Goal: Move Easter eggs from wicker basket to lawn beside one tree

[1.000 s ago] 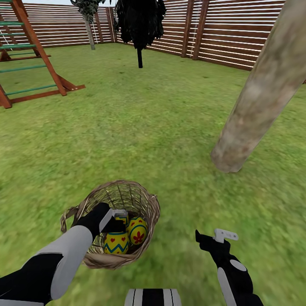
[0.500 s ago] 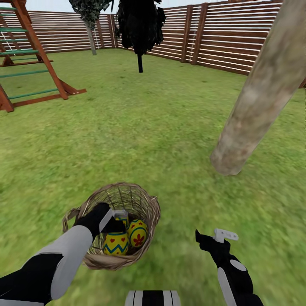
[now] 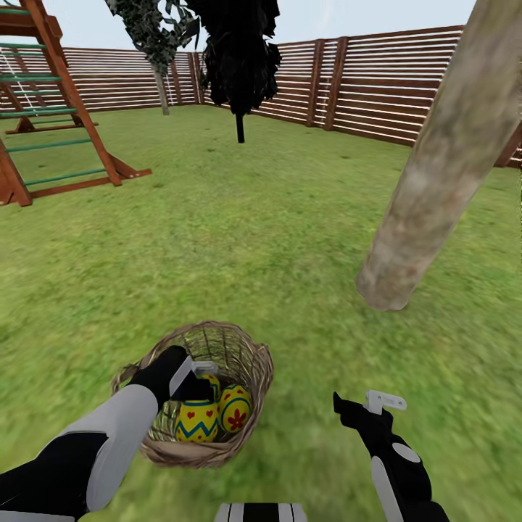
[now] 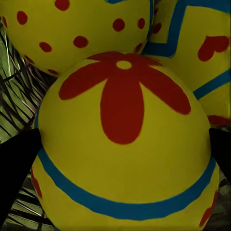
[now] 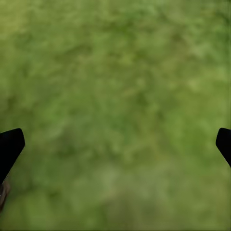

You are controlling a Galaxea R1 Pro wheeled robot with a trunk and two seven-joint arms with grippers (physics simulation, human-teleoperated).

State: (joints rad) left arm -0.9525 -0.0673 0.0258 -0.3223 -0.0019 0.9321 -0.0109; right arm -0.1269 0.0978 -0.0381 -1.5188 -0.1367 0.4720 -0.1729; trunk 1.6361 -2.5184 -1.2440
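The wicker basket (image 3: pixel 250 362) stands on the lawn (image 3: pixel 254 232) just in front of me. Three yellow Easter eggs lie in it: one with hearts (image 3: pixel 196 423), one with a red flower (image 3: pixel 235 410), and a third (image 3: pixel 212 378) half hidden behind my left gripper (image 3: pixel 203 380). That gripper reaches down inside the basket. In the left wrist view its black fingers (image 4: pixel 14 168) are closed on the sides of a flower-marked egg (image 4: pixel 122 144), gripping it. My right gripper (image 3: pixel 362 403) hovers open over bare grass (image 5: pixel 115 96) to the basket's right. The leaning grey-beige tree trunk (image 3: pixel 428 181) rises to the right, beyond the basket.
A thin near-black tree (image 3: pixel 239 58) and a grey-green one (image 3: pixel 156 36) stand far ahead by the brown slatted fence (image 3: pixel 391 80). The wooden playset (image 3: pixel 51 109) is at the far left. Open grass lies between the basket and the trunk.
The head view has tilted upward, so the basket, trunk and fence sit lower in the picture and sky shows. Both arms hold their places; the left gripper stays in the basket.
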